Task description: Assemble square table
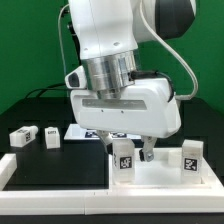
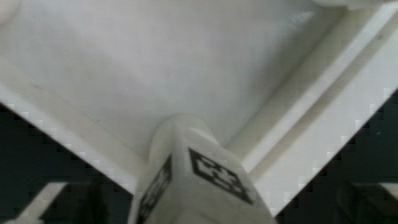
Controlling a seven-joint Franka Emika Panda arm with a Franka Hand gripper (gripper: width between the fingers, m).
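The white square table top (image 1: pixel 165 178) lies at the front of the exterior view's right, and its raised rim (image 2: pixel 329 95) shows in the wrist view. One tagged white leg (image 1: pixel 122 158) stands upright near the top's left corner. It also shows in the wrist view (image 2: pixel 196 178). My gripper (image 1: pixel 130 152) hangs over this leg, open, with a finger on each side and a gap to the leg. A second leg (image 1: pixel 190 160) stands on the top at the right. Two more legs (image 1: pixel 22 137) (image 1: pixel 52 135) lie on the black table at the left.
The marker board (image 1: pixel 82 131) lies behind the gripper. A long white border rail (image 1: pixel 60 196) runs along the front edge, and another piece (image 1: pixel 5 165) at the left. The black table surface (image 1: pixel 60 160) lies between them.
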